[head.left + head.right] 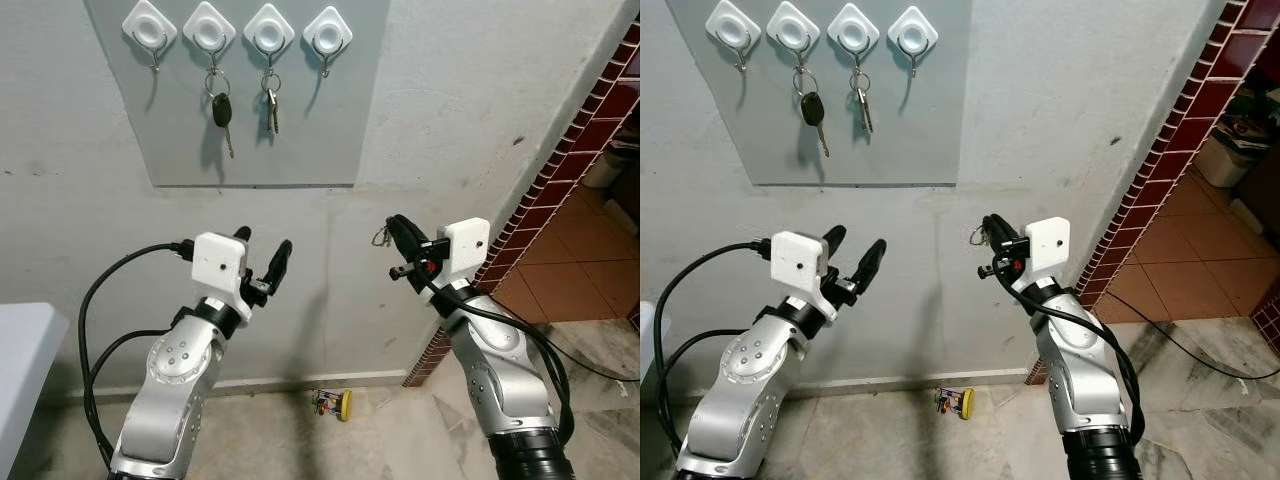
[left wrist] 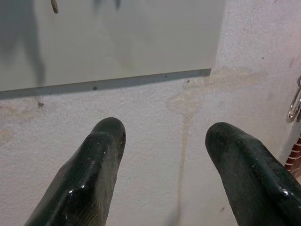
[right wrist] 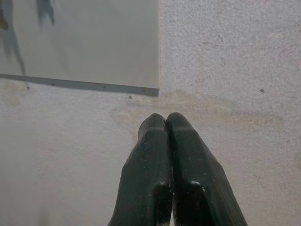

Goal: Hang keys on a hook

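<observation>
Sweeping across from the left, the grey table edge (image 1: 22,360) sits low at the side, and beside it the left gripper (image 1: 262,262) is raised toward the wall with its two black fingers (image 2: 91,174) spread wide apart and nothing between them, so by my read it is just standing by, out of the way. Up above, the grey panel (image 1: 300,120) on the wall carries four white hooks in a row: the first hook (image 1: 150,28) is bare, the second hook (image 1: 209,30) holds a ring with a black-headed car key (image 1: 221,112), the third hook (image 1: 268,30) holds a small bunch of silver keys (image 1: 272,108), and the fourth hook (image 1: 327,32) is bare. That makes two hooks taken and two free, which is plenty of room for one more set. Down on the floor by the skirting lies a small yellow object (image 1: 337,403), too small to make out. Moving right, the right gripper (image 1: 392,232) is lifted to about the same height as the left one, well below the panel, its fingers pressed together in the wrist view, and a metal key ring (image 1: 381,237) pokes out at the fingertips, so it looks to be pinching the keys to carry them up. The bare fourth hook seems the natural target, being nearest that arm. Furthest right, the red brick pillar (image 1: 590,130) edges a tiled floor.
</observation>
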You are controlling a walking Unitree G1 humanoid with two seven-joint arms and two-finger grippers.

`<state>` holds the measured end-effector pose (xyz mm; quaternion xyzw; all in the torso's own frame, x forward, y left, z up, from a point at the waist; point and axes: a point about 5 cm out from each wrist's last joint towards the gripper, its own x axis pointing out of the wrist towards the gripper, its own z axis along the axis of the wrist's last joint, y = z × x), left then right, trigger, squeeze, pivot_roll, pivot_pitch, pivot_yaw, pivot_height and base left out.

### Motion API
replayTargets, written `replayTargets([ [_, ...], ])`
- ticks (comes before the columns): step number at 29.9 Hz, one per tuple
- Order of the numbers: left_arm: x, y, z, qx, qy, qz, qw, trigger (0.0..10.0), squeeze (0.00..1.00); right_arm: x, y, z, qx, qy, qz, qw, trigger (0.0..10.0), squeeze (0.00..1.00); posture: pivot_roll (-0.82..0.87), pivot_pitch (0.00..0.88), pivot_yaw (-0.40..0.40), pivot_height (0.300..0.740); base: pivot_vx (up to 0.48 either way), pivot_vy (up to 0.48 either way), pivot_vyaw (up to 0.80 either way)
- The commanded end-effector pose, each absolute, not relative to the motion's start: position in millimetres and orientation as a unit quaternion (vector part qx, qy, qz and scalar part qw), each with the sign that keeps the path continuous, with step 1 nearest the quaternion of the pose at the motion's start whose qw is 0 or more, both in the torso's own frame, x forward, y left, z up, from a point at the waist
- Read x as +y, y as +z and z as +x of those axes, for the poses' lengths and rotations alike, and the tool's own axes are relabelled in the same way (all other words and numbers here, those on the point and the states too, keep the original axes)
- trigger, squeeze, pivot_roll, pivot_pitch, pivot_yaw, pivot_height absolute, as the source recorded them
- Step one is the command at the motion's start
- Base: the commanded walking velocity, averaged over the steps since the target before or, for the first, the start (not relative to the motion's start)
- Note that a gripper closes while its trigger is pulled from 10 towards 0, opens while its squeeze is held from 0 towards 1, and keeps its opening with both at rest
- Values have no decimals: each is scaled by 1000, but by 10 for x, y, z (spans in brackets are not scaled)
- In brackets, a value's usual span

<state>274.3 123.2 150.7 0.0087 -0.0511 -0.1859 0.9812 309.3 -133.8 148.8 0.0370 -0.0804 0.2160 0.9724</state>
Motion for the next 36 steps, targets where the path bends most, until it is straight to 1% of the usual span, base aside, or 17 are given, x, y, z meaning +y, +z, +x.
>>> replayTargets([
  [1,1231,1582,2742,-66,-193,15,979,10000,0,-1335,1546,3094,-89,228,37,969,10000,0,-99,70,-21,740,0,0,0],
  [7,1259,1682,2775,-85,-191,17,978,10000,0,-1306,1606,3111,-98,244,39,964,10000,0,-99,70,-21,740,0,0,0],
  [11,1269,2082,2853,-153,-203,2,967,10000,0,-1128,1923,3195,-145,297,47,943,10000,0,-95,67,-25,740,0,0,0],
  [18,1175,2100,2792,-165,-230,23,959,10000,0,-1042,2136,3269,-180,315,53,930,10000,0,-91,60,-26,740,0,0,0],
  [20,1149,2141,2782,-172,-235,18,957,10000,0,-1018,2203,3289,-191,321,56,926,10000,0,-88,59,-29,740,0,0,0],
  [23,1145,2163,2786,-174,-235,17,956,10000,0,-1008,2231,3299,-195,324,58,924,10000,0,-88,59,-29,740,0,0,0],
  [25,1148,2227,2789,-186,-237,22,953,10000,0,-954,2365,3330,-214,338,64,914,10000,0,-83,57,-32,740,0,0,0],
  [32,1151,2295,2790,-195,-241,21,950,10000,0,-882,2594,3381,-244,361,80,896,10000,0,-76,50,-36,740,0,0,0],
  [36,1156,2298,2783,-196,-241,22,950,10000,0,-861,2637,3396,-251,365,84,893,10000,0,-71,47,-38,740,0,0,0],
])
